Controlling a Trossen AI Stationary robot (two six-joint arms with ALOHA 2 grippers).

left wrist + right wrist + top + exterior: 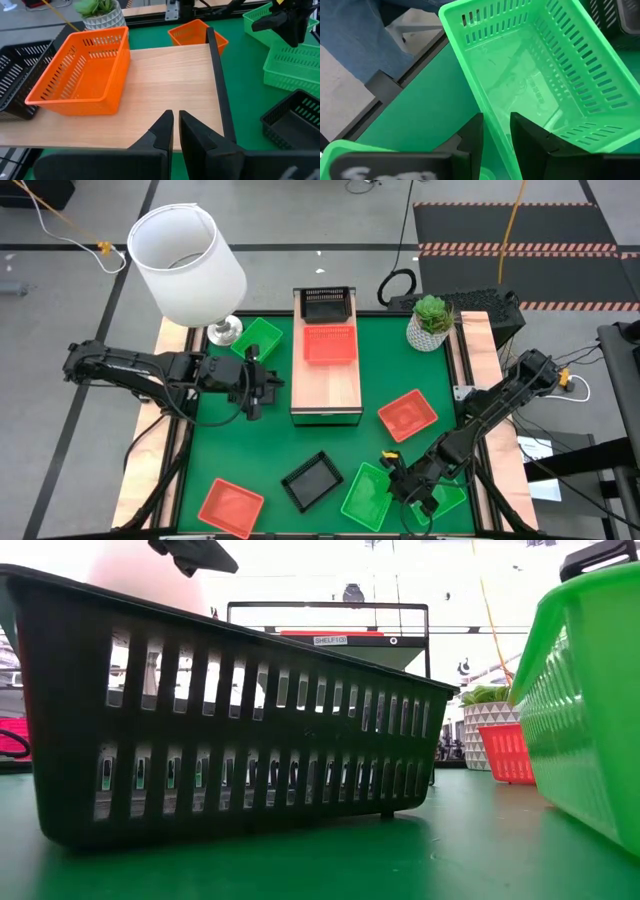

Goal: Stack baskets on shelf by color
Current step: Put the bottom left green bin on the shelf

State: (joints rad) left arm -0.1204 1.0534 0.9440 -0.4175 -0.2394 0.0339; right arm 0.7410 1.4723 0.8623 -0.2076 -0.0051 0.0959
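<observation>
The light-wood shelf (326, 385) lies at the table's middle. A black basket (327, 305) sits on its far end and an orange basket (330, 345) just in front of that. My left gripper (176, 125) hangs shut and empty above the table, just left of the shelf. A green basket (367, 495) rests on its base near the front edge. My right gripper (495, 127) is open at its right far corner, one finger inside the basket and one outside. Another green basket (450, 498) lies under that arm. More baskets lie loose: black (312, 480), orange (230, 507), orange (407, 415), green (258, 338). My right gripper stands astride the green basket's side wall (487, 112) near a corner, slanting down from the table's right. One finger (470, 135) is outside the wall and one finger (530, 135) inside. I cannot tell whether they touch the wall. The basket rests flat on the table.
A white lamp (188, 265) stands at the far left and a potted plant (431, 322) at the far right. Pale wooden planks (150, 440) line both table sides. A person's leg (355, 35) shows beyond the table's edge in the right wrist view.
</observation>
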